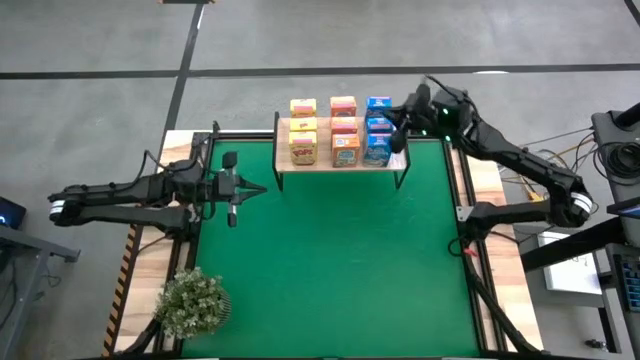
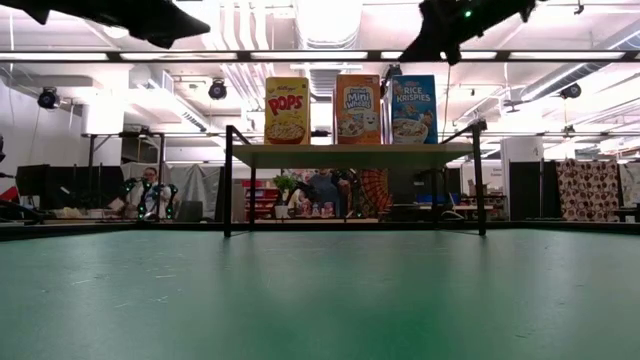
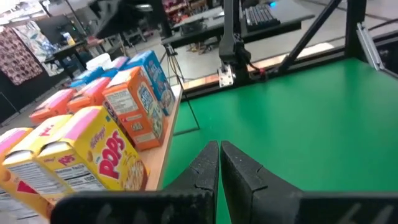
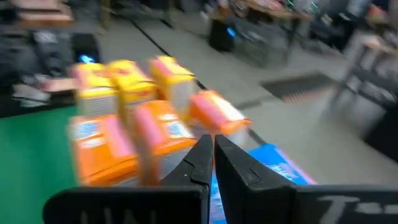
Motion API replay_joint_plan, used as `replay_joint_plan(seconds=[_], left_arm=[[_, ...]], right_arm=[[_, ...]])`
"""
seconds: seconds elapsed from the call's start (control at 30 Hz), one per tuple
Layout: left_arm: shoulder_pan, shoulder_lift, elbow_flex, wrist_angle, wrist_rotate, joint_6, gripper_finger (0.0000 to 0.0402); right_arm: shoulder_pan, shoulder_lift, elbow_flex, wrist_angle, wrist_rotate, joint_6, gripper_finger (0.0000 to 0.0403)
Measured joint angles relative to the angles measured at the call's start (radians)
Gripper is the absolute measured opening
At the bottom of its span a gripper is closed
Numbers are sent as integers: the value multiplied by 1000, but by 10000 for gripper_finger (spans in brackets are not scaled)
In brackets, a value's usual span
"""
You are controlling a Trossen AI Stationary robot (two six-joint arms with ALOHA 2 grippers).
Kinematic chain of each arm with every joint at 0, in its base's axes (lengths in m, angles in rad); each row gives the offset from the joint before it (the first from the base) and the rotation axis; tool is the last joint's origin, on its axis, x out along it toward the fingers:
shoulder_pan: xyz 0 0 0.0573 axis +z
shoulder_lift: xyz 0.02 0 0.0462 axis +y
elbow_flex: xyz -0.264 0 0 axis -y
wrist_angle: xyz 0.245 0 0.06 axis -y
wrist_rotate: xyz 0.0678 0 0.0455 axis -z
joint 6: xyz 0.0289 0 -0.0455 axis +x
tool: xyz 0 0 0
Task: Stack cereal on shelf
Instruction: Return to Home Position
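The cereal boxes stand in three rows on the light-wood shelf: yellow, orange-pink and blue. In the low view the front three stand upright on the shelf top. My right gripper is shut and hangs high at the shelf's right end, beside the blue boxes. Its own view looks past its fingertips over a blue box and the orange-pink ones. My left gripper is shut and hangs over the mat left of the shelf. Nothing is between its fingers.
A bushy potted plant stands at the mat's near left corner. The green mat stretches in front of the shelf. The shelf's thin black legs stand on the mat. A person sits in the room behind.
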Motion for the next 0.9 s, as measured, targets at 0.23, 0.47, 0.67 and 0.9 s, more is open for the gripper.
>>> replay_joint_plan(seconds=[0.23,0.47,0.67,0.9], left_arm=[[0,-161,-43,-38,65,-15,0],[0,-369,-147,7,85,-103,0],[0,-521,-232,15,85,-124,0],[0,-658,-316,35,85,-142,0]], right_arm=[[60,-224,-247,164,-207,-23,8],[129,-448,-517,361,-277,-13,8],[139,-593,-677,424,-279,-40,8],[140,-758,-823,426,-292,-38,8]])
